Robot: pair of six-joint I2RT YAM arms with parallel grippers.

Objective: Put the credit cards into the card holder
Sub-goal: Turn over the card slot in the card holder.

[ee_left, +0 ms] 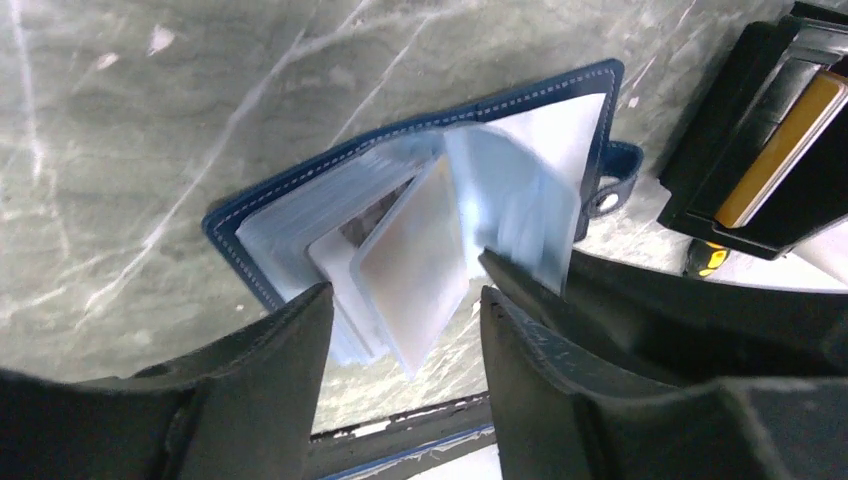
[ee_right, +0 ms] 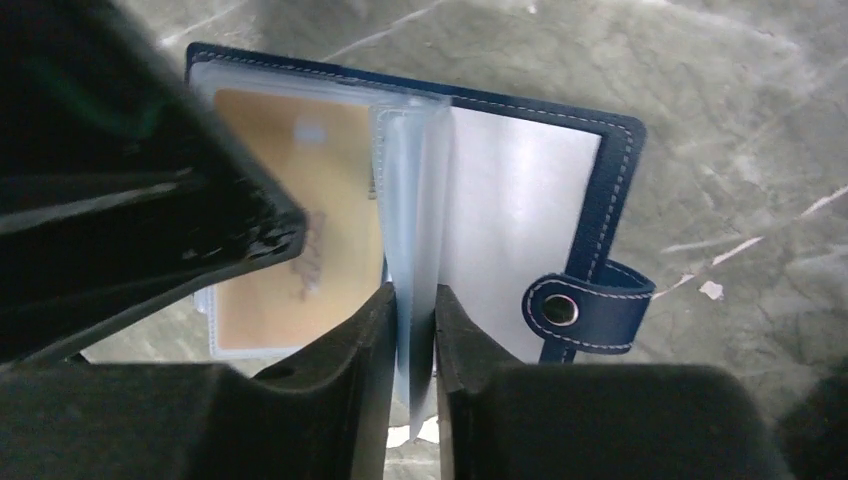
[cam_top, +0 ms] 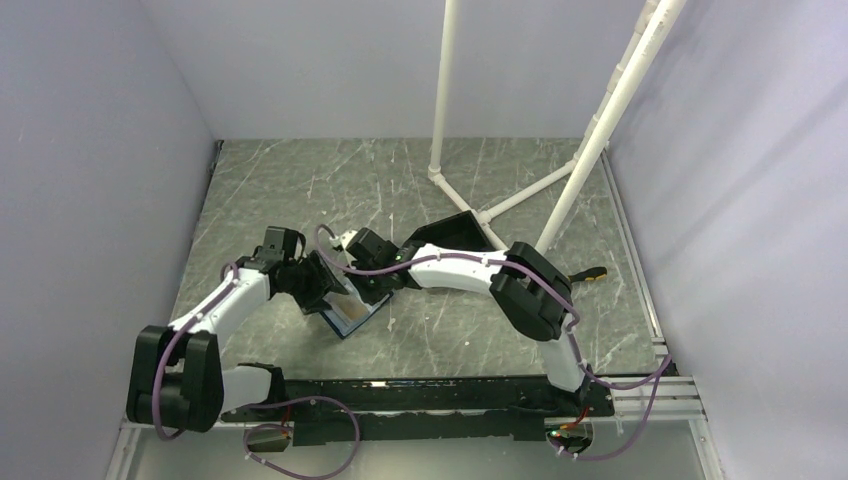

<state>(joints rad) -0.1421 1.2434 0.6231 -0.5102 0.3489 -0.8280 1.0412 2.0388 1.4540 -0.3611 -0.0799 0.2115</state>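
card holder: open, cover-down on the marbled bench, between the two arms. snap strap hanging off one side edge.
right claw: nearly closed, pinching a bunch of the holder's clear sleeves and standing them up from the spine.
left claw: fingers well apart, gripping nothing, hovering just over the holder's edge.
orange-gold card: inside a sleeve on the page beside the pinched bunch, partly hidden behind black hardware in the right wrist view.
whitish card: in one of the fanned sleeves, seen in the gap between the left fingers. can't tell how deep in.
black box: open, just beside the holder, with a yellow-orange card leaning inside.
orange-handled tool: on the bench near the right arm's elbow, well apart from the holder.
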